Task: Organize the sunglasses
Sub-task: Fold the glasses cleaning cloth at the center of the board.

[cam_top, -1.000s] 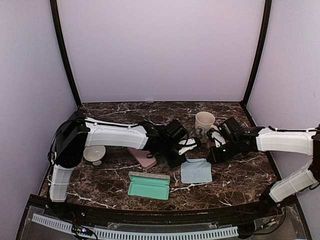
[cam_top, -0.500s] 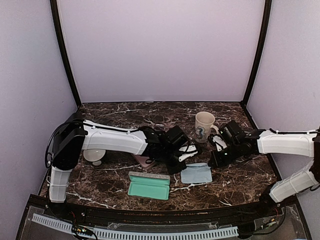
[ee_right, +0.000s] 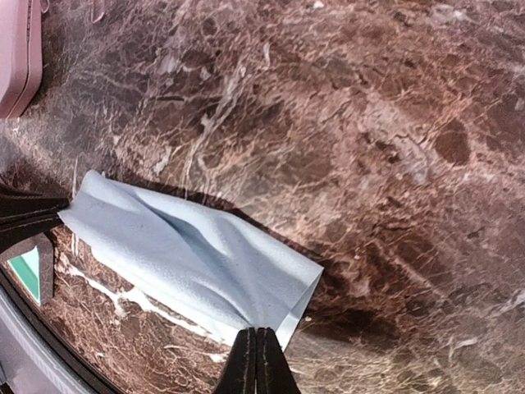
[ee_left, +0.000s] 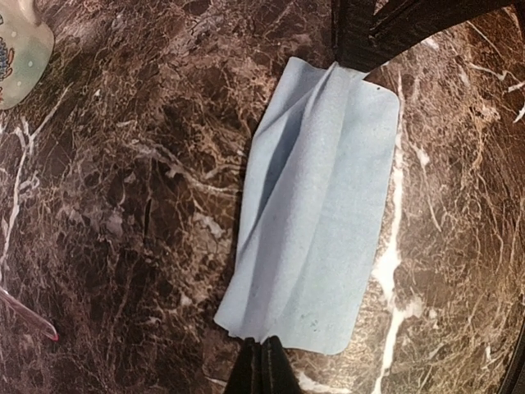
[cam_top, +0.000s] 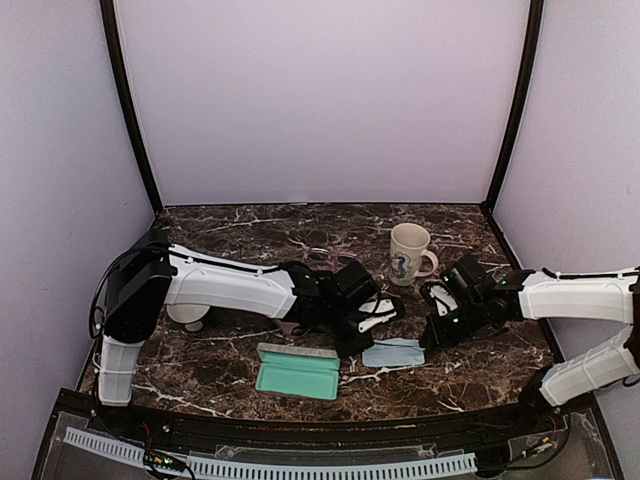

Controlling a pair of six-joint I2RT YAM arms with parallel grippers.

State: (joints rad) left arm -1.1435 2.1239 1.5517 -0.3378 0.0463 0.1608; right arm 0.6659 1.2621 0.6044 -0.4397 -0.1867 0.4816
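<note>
Lying at the back of the marble table (cam_top: 480, 375), just behind the left forearm, the red-pink sunglasses (cam_top: 322, 257) seem untouched, and a thin pink temple tip pokes into the corner of the left wrist view; the dark pair cannot be made out anywhere. What has changed is the light blue cloth (cam_top: 393, 351): a second ago it lay spread nearly square, and now it is a narrow, creased strip, doubled over lengthwise and drawn closer to the near edge. The left gripper (ee_left: 262, 365) is pinched tight on one short end and the right gripper (ee_right: 257, 349) is clamped on the opposite end, both arms having come down toward the front together. The mint-green case (cam_top: 298, 372) lies open just left of the cloth, the pink case (ee_right: 16, 49) sits farther back, and the mug (cam_top: 408, 252) stands clear behind. By my reading, this is cloth-folding groundwork, with neither pair of glasses yet put away.
</note>
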